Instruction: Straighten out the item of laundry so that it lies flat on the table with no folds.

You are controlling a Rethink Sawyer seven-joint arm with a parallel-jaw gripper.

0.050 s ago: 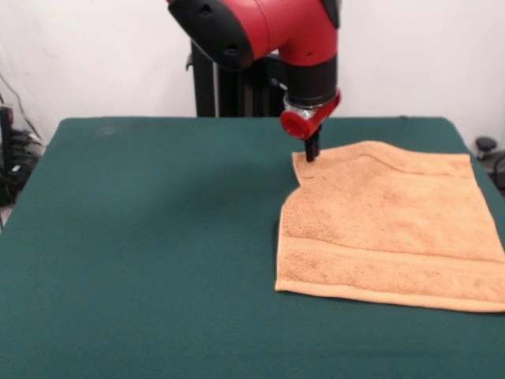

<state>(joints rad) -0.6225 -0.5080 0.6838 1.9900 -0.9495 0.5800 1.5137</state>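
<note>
The item of laundry (387, 229), an orange-tan terry towel with a woven band along its near end, lies on the right half of the green table (150, 237). It is mostly flat. Its far left corner is drawn up and inward, so the left edge curves there. My gripper (310, 151) hangs from the red and black arm right at that far left corner, its dark tips touching or pinching the cloth. Only a narrow dark tip shows, so its state is unclear. The towel's right edge runs out of the picture.
A dark post stands behind the table at the back centre. Cables and dark equipment sit off the table's left edge, and a small black object sits beyond the far right corner.
</note>
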